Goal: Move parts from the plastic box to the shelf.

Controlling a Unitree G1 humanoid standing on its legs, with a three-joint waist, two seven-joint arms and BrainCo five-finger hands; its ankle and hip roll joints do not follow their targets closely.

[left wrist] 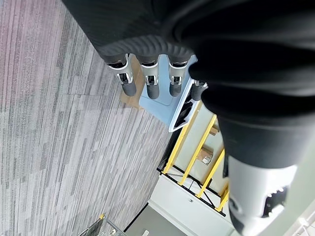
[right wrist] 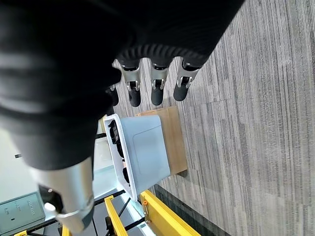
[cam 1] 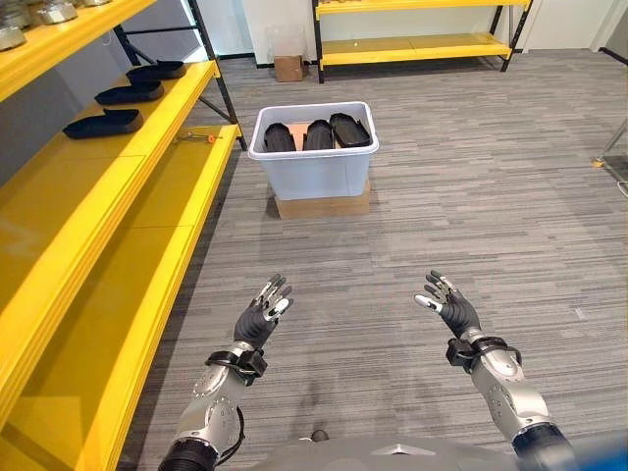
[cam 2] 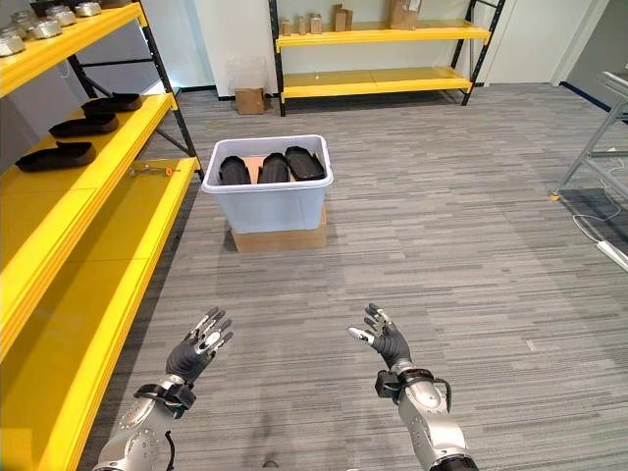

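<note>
A yellow shelf [cam 1: 118,206] runs along the robot's left, with three black parts [cam 1: 103,123] lying in a row on its middle level. Ahead on the grey carpet, a white plastic box [cam 1: 314,162] sits on a flat cardboard base [cam 1: 322,205] and holds three more black parts [cam 1: 316,133] side by side. Well short of the box, the left hand [cam 1: 260,316] and right hand [cam 1: 449,302] hover over the floor, fingers spread and relaxed, holding nothing.
</note>
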